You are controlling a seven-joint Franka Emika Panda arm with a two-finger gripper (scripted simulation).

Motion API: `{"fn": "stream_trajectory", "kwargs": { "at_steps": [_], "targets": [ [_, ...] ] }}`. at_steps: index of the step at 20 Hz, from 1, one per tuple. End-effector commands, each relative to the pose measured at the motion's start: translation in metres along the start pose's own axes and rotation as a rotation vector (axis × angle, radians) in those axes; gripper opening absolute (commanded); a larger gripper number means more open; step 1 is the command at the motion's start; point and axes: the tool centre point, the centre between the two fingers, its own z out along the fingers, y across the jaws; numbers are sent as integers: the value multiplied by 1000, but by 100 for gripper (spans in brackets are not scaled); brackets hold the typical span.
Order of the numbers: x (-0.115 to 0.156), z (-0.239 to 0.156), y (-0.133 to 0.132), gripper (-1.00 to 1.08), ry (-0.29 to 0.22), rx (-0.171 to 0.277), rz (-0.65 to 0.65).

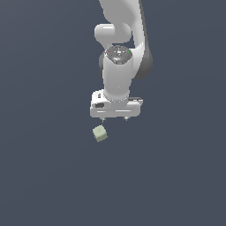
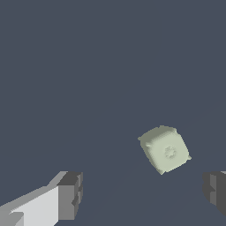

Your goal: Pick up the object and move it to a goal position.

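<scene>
The object (image 1: pixel 100 133) is a small pale grey-green cube with a faint round mark on one face, lying on the dark flat surface. In the exterior view it sits just below the white gripper (image 1: pixel 114 118) and a little toward that view's left. The wrist view shows the cube (image 2: pixel 165 149) turned at an angle, beyond the two dark fingertips (image 2: pixel 70 194) and nearer one of them. The gripper (image 2: pixel 143 192) is open, its fingers wide apart, nothing held between them. The cube touches neither finger.
The white arm (image 1: pixel 119 66) rises from the gripper toward the top of the exterior view. Around the cube there is only the uniform dark grey-blue surface (image 1: pixel 53 176); no other objects or edges show.
</scene>
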Motion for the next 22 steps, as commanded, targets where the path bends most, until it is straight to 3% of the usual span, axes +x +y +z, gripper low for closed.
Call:
{"fn": "stream_trajectory", "kwargs": {
  "at_steps": [1, 12, 22],
  "targets": [
    [0, 0, 0, 100, 0, 0, 0],
    [0, -22, 22, 100, 30, -16, 13],
    [0, -11, 26, 100, 24, -14, -26]
  ]
}}
